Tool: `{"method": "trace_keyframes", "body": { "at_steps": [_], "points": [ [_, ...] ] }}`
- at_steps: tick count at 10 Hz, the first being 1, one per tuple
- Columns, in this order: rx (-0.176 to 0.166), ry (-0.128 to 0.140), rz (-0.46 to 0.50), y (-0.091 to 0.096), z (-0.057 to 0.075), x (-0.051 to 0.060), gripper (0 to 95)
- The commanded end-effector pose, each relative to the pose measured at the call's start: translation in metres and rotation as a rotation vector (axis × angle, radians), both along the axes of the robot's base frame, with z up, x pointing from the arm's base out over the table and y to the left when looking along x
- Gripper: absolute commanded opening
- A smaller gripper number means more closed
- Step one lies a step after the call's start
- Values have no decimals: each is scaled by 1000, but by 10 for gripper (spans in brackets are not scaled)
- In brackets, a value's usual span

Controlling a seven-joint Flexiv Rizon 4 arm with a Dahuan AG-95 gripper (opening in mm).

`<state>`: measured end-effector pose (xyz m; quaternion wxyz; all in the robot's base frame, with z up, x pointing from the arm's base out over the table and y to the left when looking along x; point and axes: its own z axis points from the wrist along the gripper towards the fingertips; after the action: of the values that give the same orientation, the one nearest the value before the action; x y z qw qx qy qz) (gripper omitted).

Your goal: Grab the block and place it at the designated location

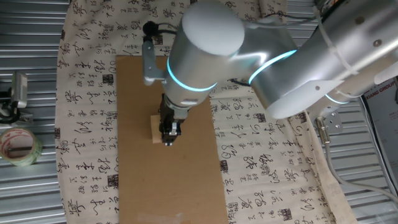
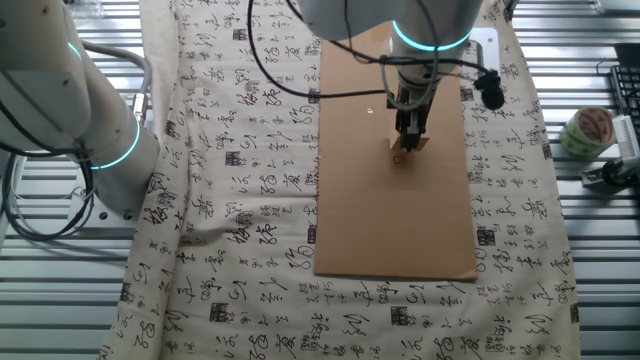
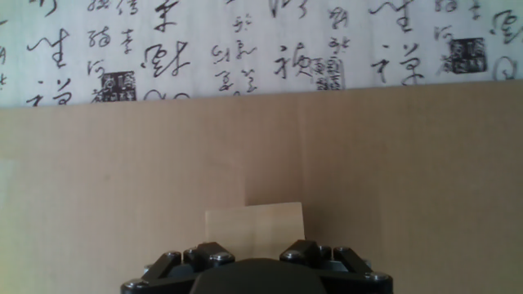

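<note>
**Block met by gripper at mid-sheet**

While the cardboard sheet (image 1: 168, 180) lies flat on the calligraphy-printed cloth (image 1: 87, 124), the block (image 3: 254, 223) is seen as a pale tan wooden cube with plain smooth faces, resting near the sheet's middle. In the hand view it is found at lower centre, just above the dark finger housings. The gripper (image 1: 169, 134) is held pointing straight down at the block, the arm reaching in from the upper right of one fixed view. Whether the jaws are clenched on the block cannot be told. A tape roll (image 1: 18, 146) is seen at far left.
</note>
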<state>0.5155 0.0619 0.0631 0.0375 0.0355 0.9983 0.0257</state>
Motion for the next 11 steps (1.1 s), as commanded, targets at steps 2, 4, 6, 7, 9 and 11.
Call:
{"method": "trace_keyframes", "body": {
  "at_steps": [2,4,6,7,9,11],
  "points": [
    [1,3,-1,-3,2,-3,0],
    [5,2,-6,-4,3,-3,0],
    [14,2,-16,-6,3,-4,0],
    [18,1,-16,-7,2,-5,0],
    [19,-3,-10,-11,1,-8,0],
    [17,-4,-2,-14,1,-10,0]
  ]
}}
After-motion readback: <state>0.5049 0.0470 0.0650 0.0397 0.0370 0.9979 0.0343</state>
